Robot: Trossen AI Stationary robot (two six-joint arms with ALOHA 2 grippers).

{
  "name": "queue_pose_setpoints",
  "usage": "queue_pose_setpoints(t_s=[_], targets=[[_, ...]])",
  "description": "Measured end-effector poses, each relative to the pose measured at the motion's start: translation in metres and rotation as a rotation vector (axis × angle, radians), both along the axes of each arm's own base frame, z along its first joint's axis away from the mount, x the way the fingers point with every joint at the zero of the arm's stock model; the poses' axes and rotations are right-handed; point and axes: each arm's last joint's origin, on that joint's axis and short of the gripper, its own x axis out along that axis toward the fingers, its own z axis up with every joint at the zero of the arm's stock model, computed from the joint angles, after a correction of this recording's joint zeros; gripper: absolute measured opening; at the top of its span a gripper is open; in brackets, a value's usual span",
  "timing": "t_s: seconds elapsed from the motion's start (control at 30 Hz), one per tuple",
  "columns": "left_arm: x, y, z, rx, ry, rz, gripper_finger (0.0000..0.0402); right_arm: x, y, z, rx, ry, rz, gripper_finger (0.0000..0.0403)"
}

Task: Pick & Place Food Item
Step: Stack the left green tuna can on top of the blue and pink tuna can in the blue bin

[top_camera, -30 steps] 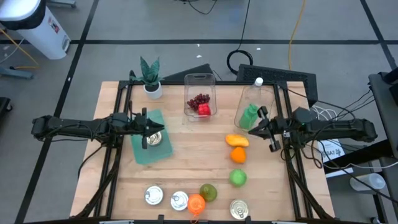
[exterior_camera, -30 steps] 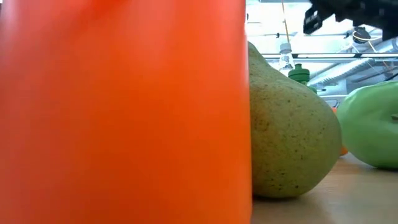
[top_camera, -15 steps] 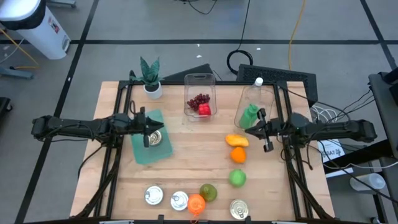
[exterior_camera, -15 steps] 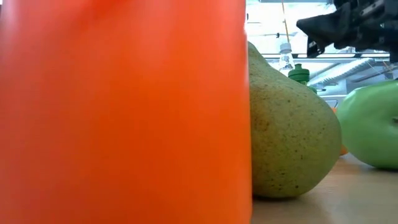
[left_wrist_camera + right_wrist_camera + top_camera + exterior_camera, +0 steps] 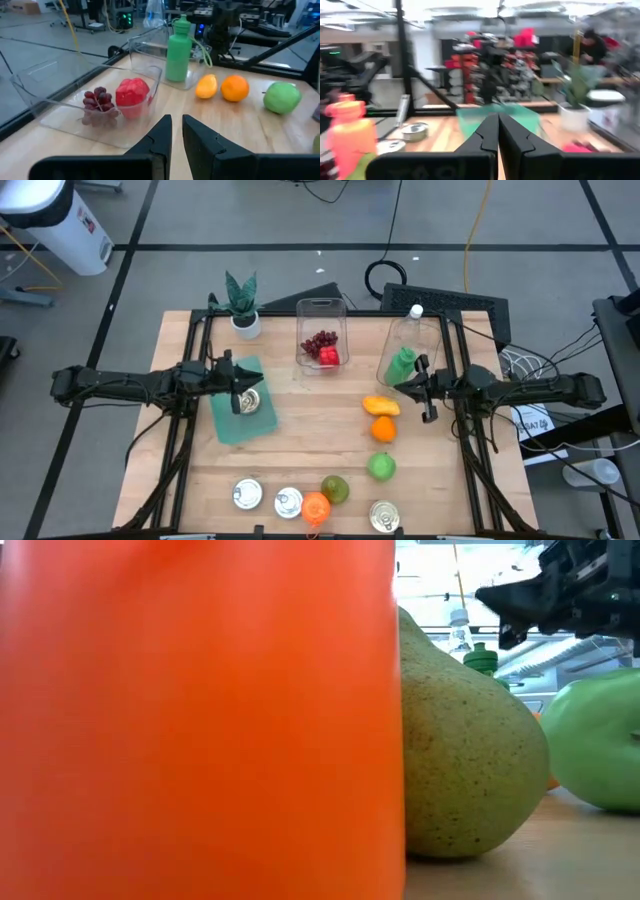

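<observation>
Right gripper (image 5: 405,388), fingers closed and empty, hovers just beside the yellow fruit (image 5: 381,406) on the surface (image 5: 300,440); left gripper (image 5: 247,387), also closed and empty, over the green mat (image 5: 238,423).

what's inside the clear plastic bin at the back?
Inside the clear plastic bin: a dark red grape bunch beside a red fruit. Anything beneath them is hidden.
</observation>
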Motion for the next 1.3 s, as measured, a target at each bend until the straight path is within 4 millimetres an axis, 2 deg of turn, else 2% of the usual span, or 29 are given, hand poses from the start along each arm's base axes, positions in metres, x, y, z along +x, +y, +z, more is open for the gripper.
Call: queue_pose_setpoints(t_s=[0.27, 0.37, 0.6, 0.7, 0.77, 0.9, 1.03, 1.17, 1.3], targets=[[0.001, -0.014, -0.004, -0.060, 0.044, -0.187, 0.0051, 0.003, 0.001, -0.008, 0.039, 0.080, 0.005, 0.0000], [0.005, -0.026, 0.006, -0.130, 0.115, -0.215, 0.0051, 0.003, 0.001, -0.007, 0.032, 0.072, 0.009, 0.0000], [0.020, -0.079, 0.044, -0.219, 0.475, -0.344, 0.0051, 0.002, 0.001, -0.001, -0.038, 0.004, -0.003, 0.0000], [0.030, -0.109, 0.064, -0.270, 0.609, -0.394, 0.0051, 0.001, 0.001, 0.004, -0.048, -0.047, -0.006, 0.0000], [0.035, -0.131, 0.069, -0.302, 0.710, -0.441, 0.0051, 0.001, 0.001, 0.006, -0.064, -0.067, -0.010, 0.0000], [0.042, -0.173, 0.064, -0.386, 0.892, -0.506, 0.0051, 0.000, 0.001, 0.006, -0.092, -0.076, -0.017, 0.0002], [0.044, -0.206, 0.042, -0.411, 1.024, -0.482, 0.0051, 0.000, 0.001, 0.007, -0.103, -0.078, -0.019, 0.0001], [0.049, -0.233, 0.021, -0.379, 1.043, -0.568, 0.0051, 0.000, 0.001, 0.007, -0.104, -0.079, -0.018, 0.0004], [0.057, -0.248, 0.004, -0.365, 1.050, -0.639, 0.0051, 0.000, 0.001, 0.008, -0.111, -0.095, -0.021, 0.0004]])
